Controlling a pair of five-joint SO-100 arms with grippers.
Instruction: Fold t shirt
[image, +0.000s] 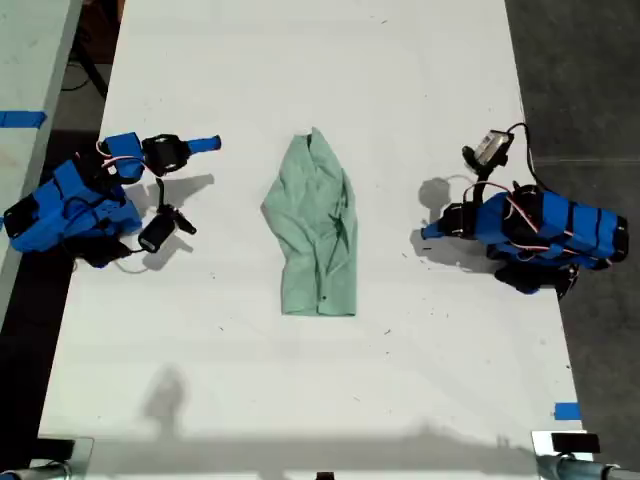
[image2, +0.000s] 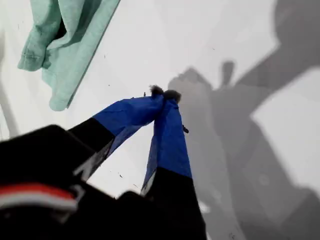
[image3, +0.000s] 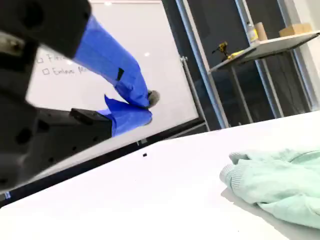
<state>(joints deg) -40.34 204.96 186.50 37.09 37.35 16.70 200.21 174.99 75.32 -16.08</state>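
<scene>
The t shirt (image: 318, 230) lies crumpled lengthwise in a narrow strip at the middle of the white table (image: 300, 400), pale mint green. Neither gripper touches it. My first gripper (image: 428, 232) belongs to the arm on the exterior view's right; it is shut and empty, its blue fingertips (image2: 164, 92) meeting just above the bare table a short way from the t shirt (image2: 65, 45). My second gripper (image: 212, 143), on the arm at the exterior view's left, is also shut and empty (image3: 147, 105), held level and pointing toward the t shirt (image3: 280, 185).
Blue tape marks sit at the table's near corner on the exterior view's right (image: 567, 411) and on the neighbouring surface at that view's left (image: 22, 118). Beyond the table the second wrist view shows a whiteboard (image3: 100, 75) and a shelf table (image3: 270, 47). Dark floor flanks both long edges.
</scene>
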